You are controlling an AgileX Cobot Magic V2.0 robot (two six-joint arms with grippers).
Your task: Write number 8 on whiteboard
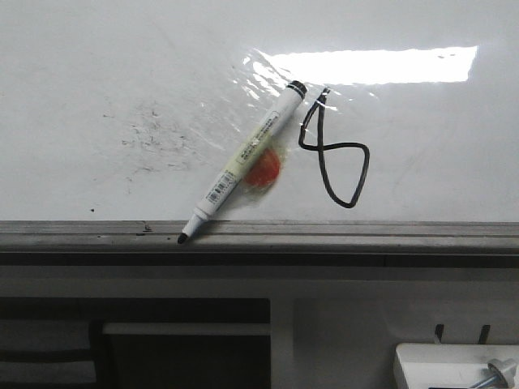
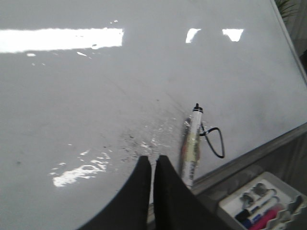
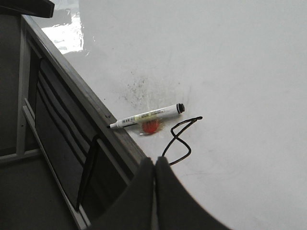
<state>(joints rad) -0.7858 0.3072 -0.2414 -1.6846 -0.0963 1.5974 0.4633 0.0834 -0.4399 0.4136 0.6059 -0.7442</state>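
The whiteboard (image 1: pixel 97 65) is glossy white with glare; it also shows in the left wrist view (image 2: pixel 72 96) and the right wrist view (image 3: pixel 230 57). The number 8 (image 1: pixel 334 162) is a thin black tilted figure-eight, also seen in the left wrist view (image 2: pixel 217 142) and the right wrist view (image 3: pixel 180 139). An uncapped marker (image 1: pixel 240 162) lies loose on the board left of the 8, its tip on the grey tray ledge (image 1: pixel 340 235). My left gripper (image 2: pixel 153 158) is shut and empty, away from the marker (image 2: pixel 191 148). My right gripper (image 3: pixel 155 160) is shut and empty, near the 8. Neither gripper shows in the front view.
An orange-red spot (image 1: pixel 263 168) sits under the marker. Dark smudge specks (image 1: pixel 154 134) mark the board to the left. A white tray of several markers (image 2: pixel 261 203) lies beyond the ledge. The white tray (image 1: pixel 454 365) sits at the front right.
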